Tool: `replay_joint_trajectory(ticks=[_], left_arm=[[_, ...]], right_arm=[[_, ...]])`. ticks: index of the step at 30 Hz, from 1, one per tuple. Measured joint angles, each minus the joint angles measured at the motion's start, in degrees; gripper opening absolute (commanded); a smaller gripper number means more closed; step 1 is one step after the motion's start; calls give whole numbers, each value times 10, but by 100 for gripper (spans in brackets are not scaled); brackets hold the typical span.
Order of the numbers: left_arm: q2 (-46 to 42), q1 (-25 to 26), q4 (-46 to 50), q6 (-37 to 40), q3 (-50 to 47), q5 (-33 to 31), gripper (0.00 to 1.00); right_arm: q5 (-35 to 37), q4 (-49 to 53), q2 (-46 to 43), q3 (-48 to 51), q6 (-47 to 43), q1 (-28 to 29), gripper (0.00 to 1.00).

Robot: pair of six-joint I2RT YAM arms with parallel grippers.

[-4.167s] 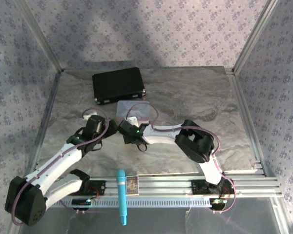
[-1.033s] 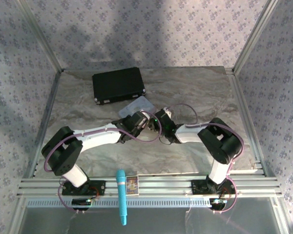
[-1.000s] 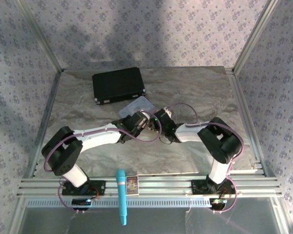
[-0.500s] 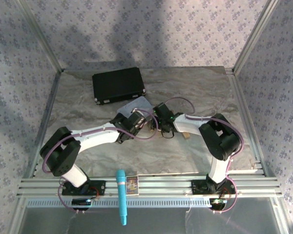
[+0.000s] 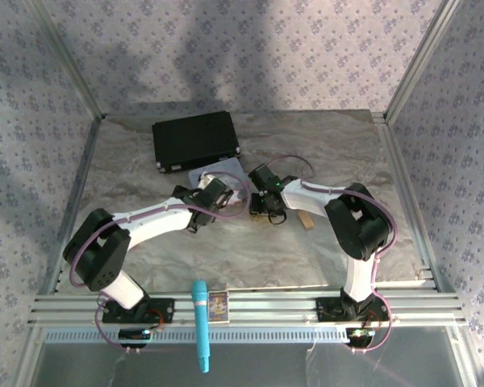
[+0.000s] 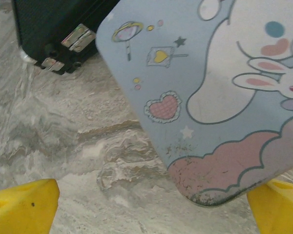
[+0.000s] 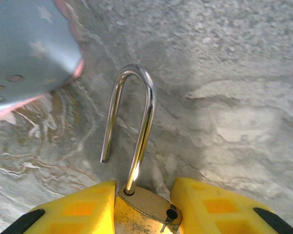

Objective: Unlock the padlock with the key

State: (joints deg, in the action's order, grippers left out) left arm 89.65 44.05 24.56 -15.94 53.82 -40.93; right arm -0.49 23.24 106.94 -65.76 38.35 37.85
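The right pincer [image 7: 144, 189] pinches the brass body of the padlock [image 7: 142, 210] between its yellow fingers [image 7: 78, 207], over the grey marbled surface [image 7: 224, 73] near its middle. The padlock's silvery shackle [image 7: 147, 102] stands open: one leg sits in the body, the other end hangs free. The left pincer [image 6: 154, 207] is spread wide over a corner of a pastel bunny tin [image 6: 210, 97], which lies beside a black case [image 6: 53, 24].
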Motion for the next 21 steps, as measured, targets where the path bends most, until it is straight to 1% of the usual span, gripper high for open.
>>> replay_joint_trajectory(ticks=[8,12,16,21], left_arm=[[-41,-28,-3,-16,-6,0,100],[-52,-28,-9,-18,-8,10,100],[-66,-28,-18,-23,-15,28,100],[-100,-28,-22,-28,-23,46,100]], right_arm=[[28,72,-8,-4,-27,-2,38],[30,99,-11,-4,-39,-9,40],[36,120,-14,-4,-50,-11,44],[38,141,-19,-4,-60,-12,53]])
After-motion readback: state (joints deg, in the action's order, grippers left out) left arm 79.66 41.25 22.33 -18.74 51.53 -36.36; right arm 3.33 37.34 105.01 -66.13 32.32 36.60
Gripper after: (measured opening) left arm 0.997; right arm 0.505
